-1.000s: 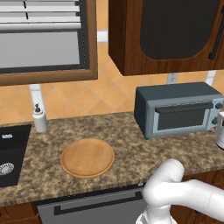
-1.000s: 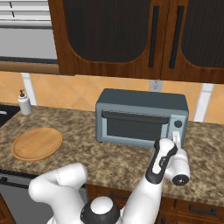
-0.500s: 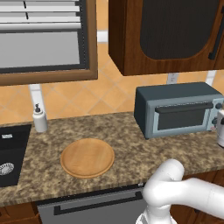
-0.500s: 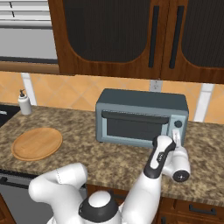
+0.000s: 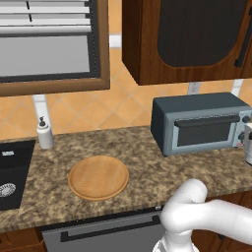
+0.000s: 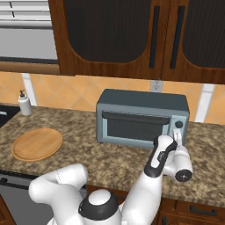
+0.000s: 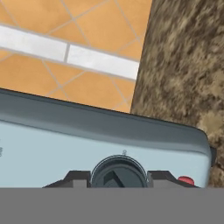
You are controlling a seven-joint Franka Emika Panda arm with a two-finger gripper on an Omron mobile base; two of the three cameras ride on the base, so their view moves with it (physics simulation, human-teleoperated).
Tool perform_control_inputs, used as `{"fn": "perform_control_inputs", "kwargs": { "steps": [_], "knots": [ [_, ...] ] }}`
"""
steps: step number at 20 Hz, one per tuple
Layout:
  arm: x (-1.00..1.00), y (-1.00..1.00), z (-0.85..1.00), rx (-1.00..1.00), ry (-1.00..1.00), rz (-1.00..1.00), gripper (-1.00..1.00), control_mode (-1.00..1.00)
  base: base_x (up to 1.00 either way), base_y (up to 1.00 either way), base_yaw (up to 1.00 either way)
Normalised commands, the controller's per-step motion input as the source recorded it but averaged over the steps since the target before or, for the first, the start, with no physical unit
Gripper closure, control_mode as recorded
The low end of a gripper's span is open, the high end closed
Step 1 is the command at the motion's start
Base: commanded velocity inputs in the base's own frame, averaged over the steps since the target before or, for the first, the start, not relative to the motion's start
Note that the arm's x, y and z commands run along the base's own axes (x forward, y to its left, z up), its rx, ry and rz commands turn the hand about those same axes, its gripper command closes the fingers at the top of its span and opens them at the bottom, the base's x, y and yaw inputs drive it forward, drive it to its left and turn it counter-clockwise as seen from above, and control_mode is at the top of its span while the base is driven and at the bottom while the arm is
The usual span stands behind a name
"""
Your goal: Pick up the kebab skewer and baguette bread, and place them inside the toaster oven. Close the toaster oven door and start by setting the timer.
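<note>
So the toaster oven (image 5: 199,123) sits at the back of the counter (image 5: 147,170) against the wall, under the upper cabinets (image 6: 132,39). Wooden plate (image 5: 98,177) is well off to its left, nearer the front edge. Soap bottle (image 5: 45,133) stands behind the plate, beside the sink (image 5: 12,172) at far left.

No readable text, brand or number appears anywhere. The toaster oven (image 6: 141,119) has faint marks around its timer dial (image 7: 118,173), too blurred to read.
</note>
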Motion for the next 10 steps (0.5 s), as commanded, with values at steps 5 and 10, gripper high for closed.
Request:
{"fn": "perform_control_inputs", "kwargs": {
  "steps": [5,10],
  "knots": [
    [0.16,0.21,0.0,0.03,0.0,0.0,1.0,-1.0,0.0,0.0,0.0],
    [0.25,0.22,0.08,0.07,0.01,0.0,1.0,-1.0,0.0,0.0,0.0]
  ]
}}
